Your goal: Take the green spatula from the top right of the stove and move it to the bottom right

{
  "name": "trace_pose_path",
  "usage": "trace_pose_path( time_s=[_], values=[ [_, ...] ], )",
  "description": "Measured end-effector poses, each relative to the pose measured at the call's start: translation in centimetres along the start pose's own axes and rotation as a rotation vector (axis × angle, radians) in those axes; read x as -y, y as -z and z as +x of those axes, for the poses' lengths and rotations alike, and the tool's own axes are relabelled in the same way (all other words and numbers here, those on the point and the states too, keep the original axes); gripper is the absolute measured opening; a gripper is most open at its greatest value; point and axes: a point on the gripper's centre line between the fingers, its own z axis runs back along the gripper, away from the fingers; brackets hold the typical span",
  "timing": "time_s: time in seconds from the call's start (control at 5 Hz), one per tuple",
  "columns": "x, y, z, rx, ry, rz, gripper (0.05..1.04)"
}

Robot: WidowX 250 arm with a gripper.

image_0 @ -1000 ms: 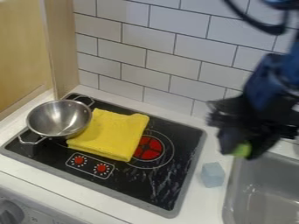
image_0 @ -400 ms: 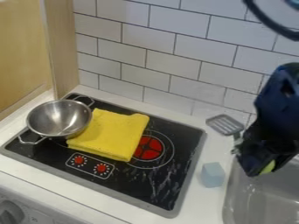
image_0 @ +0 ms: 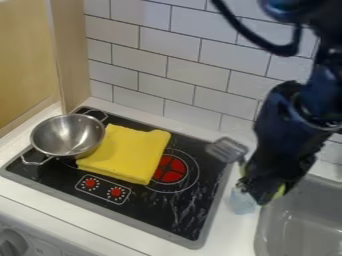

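The black gripper [image_0: 262,192] hangs over the counter at the right, between the stove [image_0: 137,218] and the sink, shut on the green spatula. The spatula's grey slotted head [image_0: 227,149] sticks out to the left of the gripper, above the stove's right edge. A bit of its green handle [image_0: 279,192] shows by the fingertips; the rest is hidden behind the gripper.
A steel pot [image_0: 68,135] stands at the stove's left, beside a folded yellow cloth [image_0: 127,154]. A pale blue block [image_0: 242,201] sits on the counter close under the gripper. The grey sink [image_0: 300,225] lies at the right.
The gripper swung right and down, then came back left with the spatula. The spatula's head has moved from over the counter to above the stove's right edge.
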Motion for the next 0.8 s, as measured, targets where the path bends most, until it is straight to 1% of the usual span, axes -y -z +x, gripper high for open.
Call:
trace_pose_path(
  time_s=[0.2, 0.4, 0.6, 0.8],
  values=[
    [-1.6, 0.4, 0.2, -0.013, -0.087, 0.023, 0.397],
    [-2.4, 0.8, 0.0, -0.028, -0.175, 0.021, 0.398],
    [-2.7, 1.4, 0.6, -0.035, -0.220, 0.035, 0.397],
    [-3.6, 2.6, 1.6, -0.039, -0.229, 0.048, 0.397]
  ],
)
